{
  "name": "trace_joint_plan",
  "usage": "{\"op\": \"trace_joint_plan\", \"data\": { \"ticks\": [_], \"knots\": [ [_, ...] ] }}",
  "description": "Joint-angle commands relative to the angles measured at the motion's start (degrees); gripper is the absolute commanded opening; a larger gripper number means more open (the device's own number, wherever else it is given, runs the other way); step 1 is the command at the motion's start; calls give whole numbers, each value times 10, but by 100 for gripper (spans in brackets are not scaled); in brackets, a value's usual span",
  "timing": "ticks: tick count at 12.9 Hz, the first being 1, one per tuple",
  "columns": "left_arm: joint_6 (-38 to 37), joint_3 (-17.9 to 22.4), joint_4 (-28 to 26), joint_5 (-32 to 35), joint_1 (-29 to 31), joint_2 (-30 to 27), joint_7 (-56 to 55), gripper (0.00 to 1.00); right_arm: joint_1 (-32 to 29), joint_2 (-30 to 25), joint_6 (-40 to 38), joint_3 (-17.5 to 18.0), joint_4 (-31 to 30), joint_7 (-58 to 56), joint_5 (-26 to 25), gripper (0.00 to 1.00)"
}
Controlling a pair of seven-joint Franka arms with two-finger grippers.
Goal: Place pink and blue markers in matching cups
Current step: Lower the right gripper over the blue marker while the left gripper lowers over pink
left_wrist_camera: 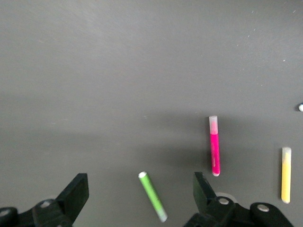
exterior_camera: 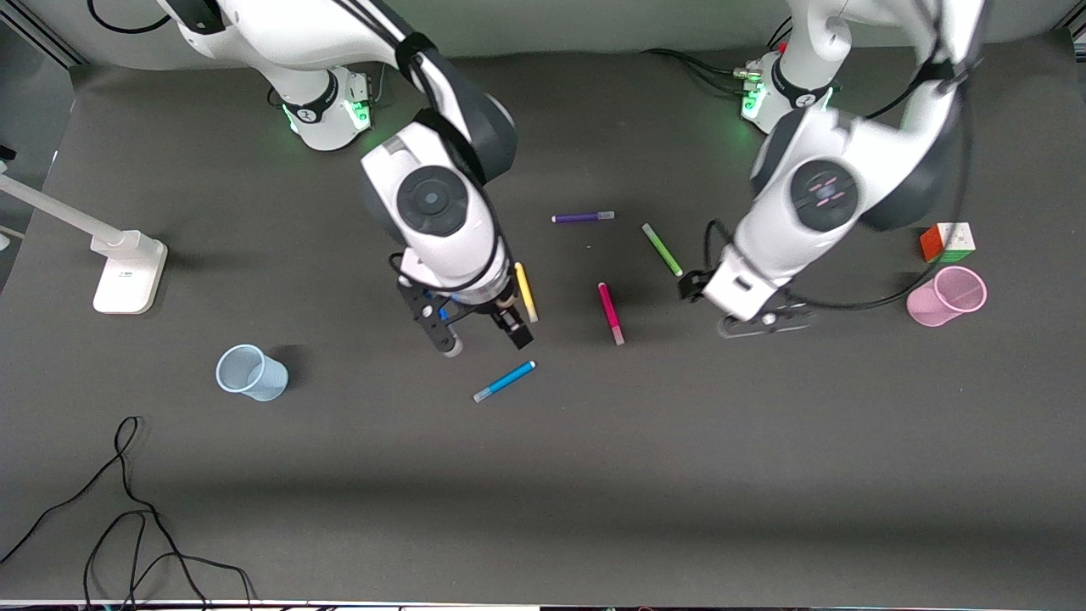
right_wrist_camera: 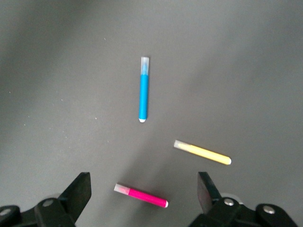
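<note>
Markers lay loose, no writing legible: pink marker (exterior_camera: 610, 313), blue marker (exterior_camera: 505, 381). Right gripper (exterior_camera: 479, 333) and left gripper (exterior_camera: 764, 322) hovered wide open, empty.

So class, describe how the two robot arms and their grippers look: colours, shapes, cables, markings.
Both arms are glossy white with dark grey joints and round dark caps. Black cables run along them, and green lights glow at the bases. The right gripper and the left gripper are black, with two flat, wedge-shaped fingers and silver screws.
</note>
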Motion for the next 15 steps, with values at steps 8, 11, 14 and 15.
{"op": "trace_joint_plan", "data": {
  "ticks": [8,11,14,15],
  "knots": [
    [126,4,7,-5,-80,134,-145,98,-14,87,88,-17,9,13,-3,100],
    [173,4,7,-4,-104,173,-177,98,-14,128,126,-17,9,14,-3,100],
    [186,4,7,-4,-115,197,-179,97,-14,160,160,-17,9,15,-17,100],
    [186,4,6,-4,-120,202,-180,96,-14,169,169,-17,11,15,-18,100]
  ]
}}
